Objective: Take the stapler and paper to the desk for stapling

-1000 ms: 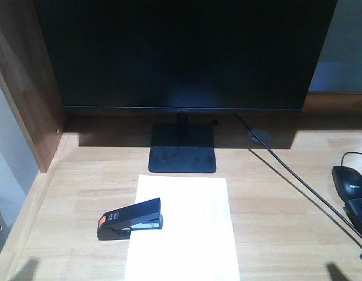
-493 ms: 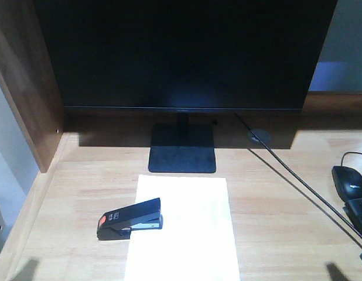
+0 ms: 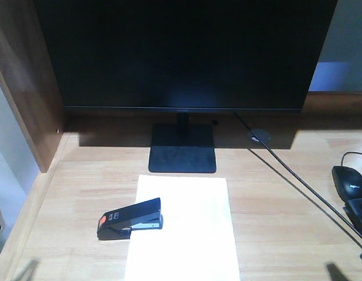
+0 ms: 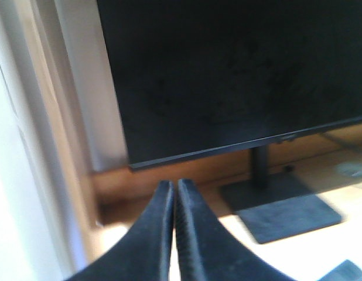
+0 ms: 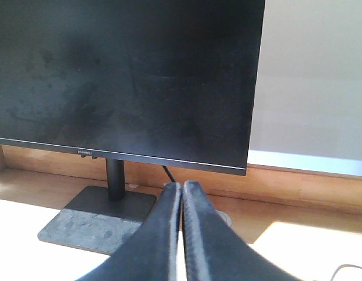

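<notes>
No shift of the things on the desk since the earlier frame. Front view: stapler (image 3: 130, 219) lies across the left edge of the paper (image 3: 182, 229) on the desk (image 3: 275, 222), near the monitor (image 3: 181, 55). Left wrist: left gripper (image 4: 172, 190) pressed closed, empty. Right wrist: right gripper (image 5: 181, 190) likewise closed, empty.

Monitor (image 3: 181, 55) at rear centre of tabletop (image 3: 275, 216), its stand base (image 3: 182, 157) directly below. Paper (image 3: 184, 228) flat on tabletop just in front of base, reaching near edge. Stapler (image 3: 130, 218) lying across paper's left edge, one end on sheet, other end overhanging onto tabletop to left. Side panel (image 3: 26, 99) upright along tabletop's left. Cable grommet (image 3: 259, 136) right of base; cable (image 3: 298, 184) running from monitor diagonally toward near right. Mouse (image 3: 348, 181) at far right, keyboard corner (image 3: 359, 213) just in front of it.
</notes>
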Robot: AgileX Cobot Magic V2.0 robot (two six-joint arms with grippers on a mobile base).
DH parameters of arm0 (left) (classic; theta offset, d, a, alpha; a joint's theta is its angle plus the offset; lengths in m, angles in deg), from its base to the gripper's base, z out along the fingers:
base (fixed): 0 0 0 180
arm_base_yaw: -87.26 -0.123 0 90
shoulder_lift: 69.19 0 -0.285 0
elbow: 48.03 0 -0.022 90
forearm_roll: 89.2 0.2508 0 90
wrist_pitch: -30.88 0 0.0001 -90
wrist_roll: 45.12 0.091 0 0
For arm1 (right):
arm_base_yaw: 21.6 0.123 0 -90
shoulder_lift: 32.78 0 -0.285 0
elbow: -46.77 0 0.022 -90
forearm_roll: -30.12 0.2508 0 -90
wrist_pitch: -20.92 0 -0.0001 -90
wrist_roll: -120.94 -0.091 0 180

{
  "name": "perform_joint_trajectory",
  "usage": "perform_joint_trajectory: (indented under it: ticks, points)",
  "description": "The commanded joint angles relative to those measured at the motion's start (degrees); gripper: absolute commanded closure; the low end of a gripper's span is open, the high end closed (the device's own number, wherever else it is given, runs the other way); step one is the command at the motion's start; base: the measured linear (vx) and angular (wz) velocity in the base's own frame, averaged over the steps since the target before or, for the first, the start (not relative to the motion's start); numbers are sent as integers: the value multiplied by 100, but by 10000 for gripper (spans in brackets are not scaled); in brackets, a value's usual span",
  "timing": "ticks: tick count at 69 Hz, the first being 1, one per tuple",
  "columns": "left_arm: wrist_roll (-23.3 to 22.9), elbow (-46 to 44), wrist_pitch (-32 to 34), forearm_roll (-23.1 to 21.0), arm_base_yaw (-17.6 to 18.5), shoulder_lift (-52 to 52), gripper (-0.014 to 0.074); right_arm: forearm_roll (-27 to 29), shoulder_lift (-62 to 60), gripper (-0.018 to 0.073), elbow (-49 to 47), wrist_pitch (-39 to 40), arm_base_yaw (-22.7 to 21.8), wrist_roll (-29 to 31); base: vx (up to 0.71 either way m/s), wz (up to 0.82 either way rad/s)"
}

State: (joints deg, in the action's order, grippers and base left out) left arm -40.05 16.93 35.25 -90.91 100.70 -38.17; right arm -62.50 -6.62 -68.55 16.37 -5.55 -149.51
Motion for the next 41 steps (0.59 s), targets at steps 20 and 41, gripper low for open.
perform_joint_trajectory:
  ticks: [20,41]
  points:
    - [-706,-139,267,411,-442,-130,603,-110,46,569,-160,-23,-8,15,0,0]
    - [-706,719,228,359,-929,-1499,603,-110,46,569,-160,-23,-8,15,0,0]
